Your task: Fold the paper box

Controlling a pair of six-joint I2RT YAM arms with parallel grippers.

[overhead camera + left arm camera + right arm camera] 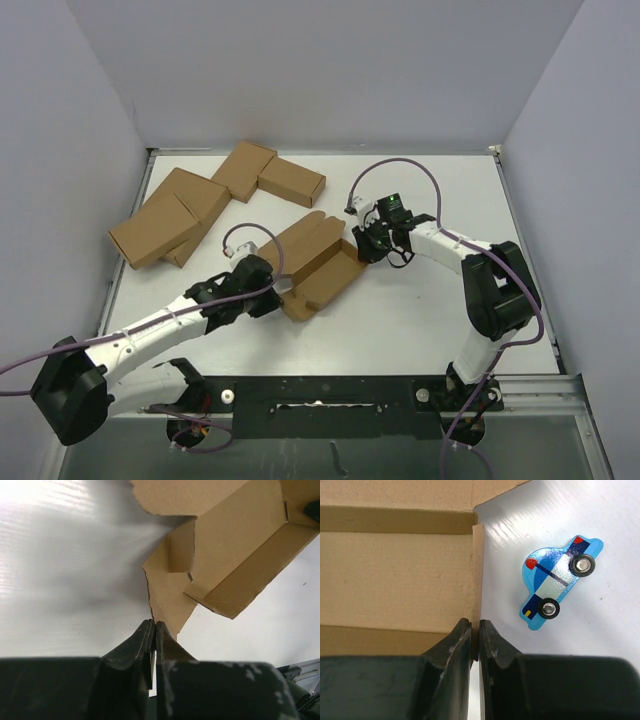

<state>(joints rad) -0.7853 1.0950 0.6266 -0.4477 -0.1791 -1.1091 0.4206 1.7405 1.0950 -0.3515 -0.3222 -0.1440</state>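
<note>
Paper box (pixel 315 262): part-folded, on table (pixel 420 320), just right of carton cluster (pixel 200 205)
Left fingers (pixel 142 640): clamped on box flap, cluster side
Right fingers (pixel 457 645): clamped on box end wall, away from cluster

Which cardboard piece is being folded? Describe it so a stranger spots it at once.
On the white table, look between the two arms. There lies the paper box, pinched at one end by the left gripper and at the other by the right gripper. Unlike the closed cartons at the far left, it lies open, flaps spread.
</note>
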